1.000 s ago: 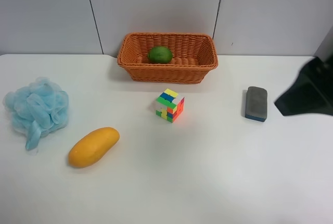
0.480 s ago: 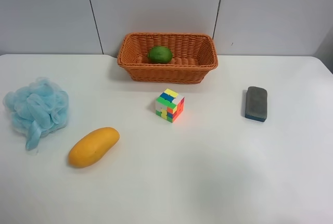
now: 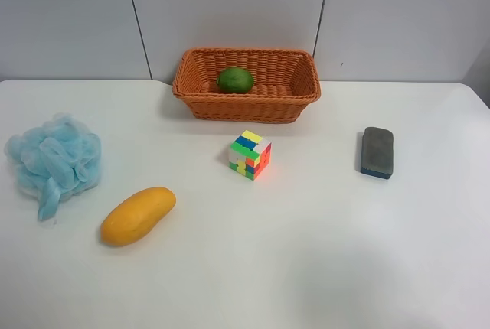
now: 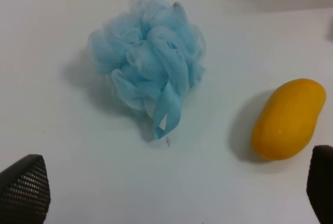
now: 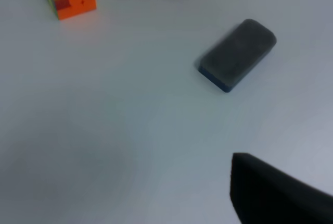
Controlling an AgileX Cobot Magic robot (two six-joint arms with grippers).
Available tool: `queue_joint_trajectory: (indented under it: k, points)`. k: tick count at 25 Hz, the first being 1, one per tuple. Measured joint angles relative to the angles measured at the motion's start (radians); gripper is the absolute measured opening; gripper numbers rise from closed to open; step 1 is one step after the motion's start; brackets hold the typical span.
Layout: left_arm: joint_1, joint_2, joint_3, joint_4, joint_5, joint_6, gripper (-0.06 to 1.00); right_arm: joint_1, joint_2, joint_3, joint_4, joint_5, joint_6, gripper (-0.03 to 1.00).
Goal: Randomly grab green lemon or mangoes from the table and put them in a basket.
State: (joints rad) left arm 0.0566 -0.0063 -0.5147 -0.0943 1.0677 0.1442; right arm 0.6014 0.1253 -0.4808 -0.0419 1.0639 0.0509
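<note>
The green lemon [image 3: 235, 79] lies inside the orange-brown wicker basket [image 3: 245, 107] at the back of the white table [image 3: 321, 252]. The yellow-orange mango [image 3: 138, 216] lies on the table at the exterior high view's front left, apart from everything. No arm shows in the exterior high view. In the left wrist view the mango [image 4: 289, 119] lies close to one finger, and my left gripper [image 4: 173, 185] is open and empty above the table. Of my right gripper only one dark finger [image 5: 276, 195] shows, holding nothing that I can see.
A light blue mesh bath sponge [image 3: 53, 161] sits left of the mango and shows in the left wrist view [image 4: 148, 65]. A multicoloured puzzle cube [image 3: 249, 154] stands in front of the basket. A grey eraser block [image 3: 377, 151] lies to the right and shows in the right wrist view [image 5: 237, 54].
The dark arm at the exterior high view's right edge has withdrawn out of that view. The fruits, basket and other objects have not moved.
</note>
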Motion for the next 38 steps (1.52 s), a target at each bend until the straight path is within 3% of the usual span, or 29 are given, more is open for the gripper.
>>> queue_joint_trajectory:
  k: [9,12,18,22,38]
  points:
    - [0.0,0.0,0.0,0.0,0.0,0.0,0.99,-0.02,0.0,0.0,0.0,-0.001,0.0,0.99]
    - [0.0,0.0,0.0,0.0,0.0,0.0,0.99,-0.121,-0.021,0.0,0.0,-0.001,0.0,0.99]
    - [0.0,0.0,0.0,0.0,0.0,0.0,0.99,-0.436,-0.127,0.0,0.0,-0.001,0.0,0.99]
    - [0.0,0.0,0.0,0.0,0.0,0.0,0.99,-0.55,-0.128,0.0,0.004,-0.001,0.0,0.99]
    - [0.0,0.0,0.0,0.0,0.0,0.0,0.99,-0.569,-0.128,0.0,0.007,-0.001,0.0,0.99]
